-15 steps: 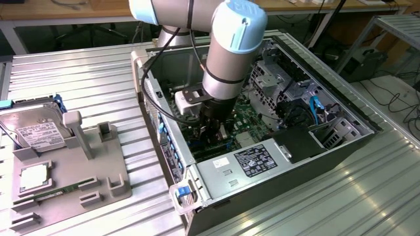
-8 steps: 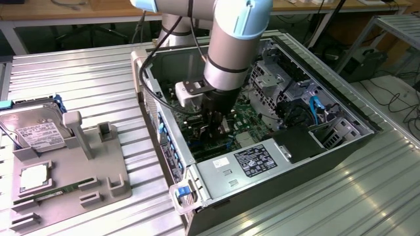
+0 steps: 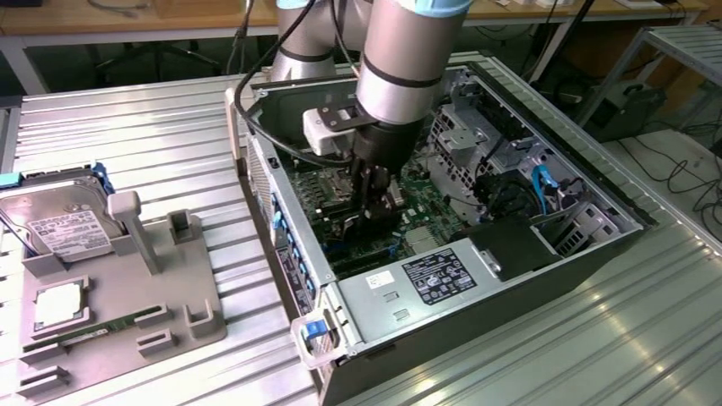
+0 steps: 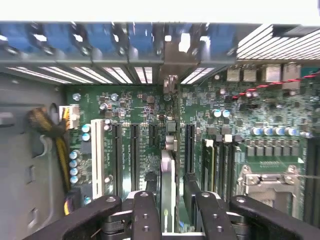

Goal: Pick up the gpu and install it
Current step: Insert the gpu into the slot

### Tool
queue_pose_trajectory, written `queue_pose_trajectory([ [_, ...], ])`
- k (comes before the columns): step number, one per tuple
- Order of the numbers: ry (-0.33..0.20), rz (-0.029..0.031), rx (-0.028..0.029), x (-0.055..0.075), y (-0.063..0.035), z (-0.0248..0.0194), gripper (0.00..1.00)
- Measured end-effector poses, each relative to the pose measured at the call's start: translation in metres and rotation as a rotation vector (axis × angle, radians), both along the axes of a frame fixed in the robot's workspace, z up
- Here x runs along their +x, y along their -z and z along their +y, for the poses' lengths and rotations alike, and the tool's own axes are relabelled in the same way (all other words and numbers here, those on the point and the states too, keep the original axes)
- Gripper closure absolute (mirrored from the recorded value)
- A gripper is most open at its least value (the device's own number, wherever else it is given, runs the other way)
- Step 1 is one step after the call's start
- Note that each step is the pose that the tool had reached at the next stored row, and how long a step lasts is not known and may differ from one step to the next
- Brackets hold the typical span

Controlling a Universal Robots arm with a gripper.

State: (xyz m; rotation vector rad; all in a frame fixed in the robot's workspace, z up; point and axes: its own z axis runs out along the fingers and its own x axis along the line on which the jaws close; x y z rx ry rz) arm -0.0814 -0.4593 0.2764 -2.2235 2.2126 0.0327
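Over mobo point(image 4: 140, 105): claw point(image 4: 172, 200) part open around gpu point(image 4: 167, 165)

The computer case point(image 3: 587, 254) is dark grey with a green board point(image 4: 135, 107) inside, set with black slots point(image 4: 134, 150), one white slot point(image 4: 98, 155) and blue clips point(image 4: 95, 37). The gripper point(image 4: 172, 210) is black. The hard drive point(image 3: 62, 224) is silver with a white label. The ribbed worktop point(image 3: 135, 127) is pale grey.
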Motion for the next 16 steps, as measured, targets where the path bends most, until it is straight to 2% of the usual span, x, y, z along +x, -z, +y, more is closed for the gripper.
queue_pose_trajectory([
  [3, 0.000, -0.0001, -0.0008, 0.0000, -0.0112, 0.0000, 0.65],
  [6, 0.000, -0.0003, -0.0005, 0.0000, -0.0111, 0.0000, 0.66],
  [9, 0.000, -0.0002, -0.0005, 0.0000, -0.0111, 0.0000, 0.85],
  [11, 0.000, -0.0003, -0.0006, 0.0000, -0.0111, 0.0000, 0.89],
  [16, 0.000, -0.0002, -0.0006, 0.0000, -0.0111, 0.0000, 0.89],
])
